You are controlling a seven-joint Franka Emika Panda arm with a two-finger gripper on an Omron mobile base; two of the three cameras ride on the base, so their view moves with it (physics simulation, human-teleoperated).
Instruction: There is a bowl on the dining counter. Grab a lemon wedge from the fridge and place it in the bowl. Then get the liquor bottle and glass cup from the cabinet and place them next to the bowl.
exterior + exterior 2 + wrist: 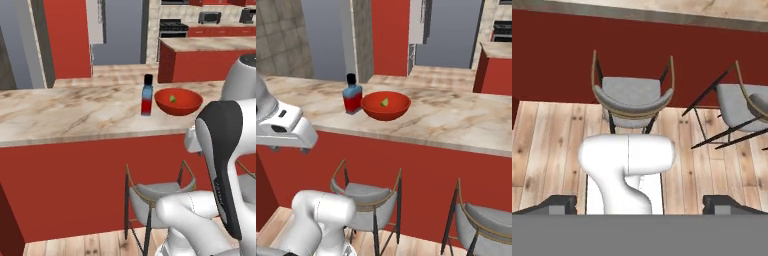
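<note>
In the left base view, the liquor bottle [147, 95] is seen upright on the counter [75, 112], its long axis vertical and its black cap pointing up. It is set just beside the bowl [178, 101], on that bowl's left, and whether the two touch cannot be told. The lemon wedge [172, 98] is seen lying inside the bowl. The white arm is folded at the right, rising above the counter's edge.

In the right base view, the bottle [352, 95] is again shown upright, close against the left rim of the bowl [385, 105], with the wedge [384, 102] in the bowl's hollow. The counter [456, 120] stretches across the picture above two grey stools [367, 196].

In the hand view, the jaws [640, 205] are spread wide and nothing is held between them. They are pointed down at the wooden floor [547, 145]. Beyond the jaws a grey stool [633, 97] is seen against the counter's red front [557, 60], with a second stool [739, 107] to its right.
</note>
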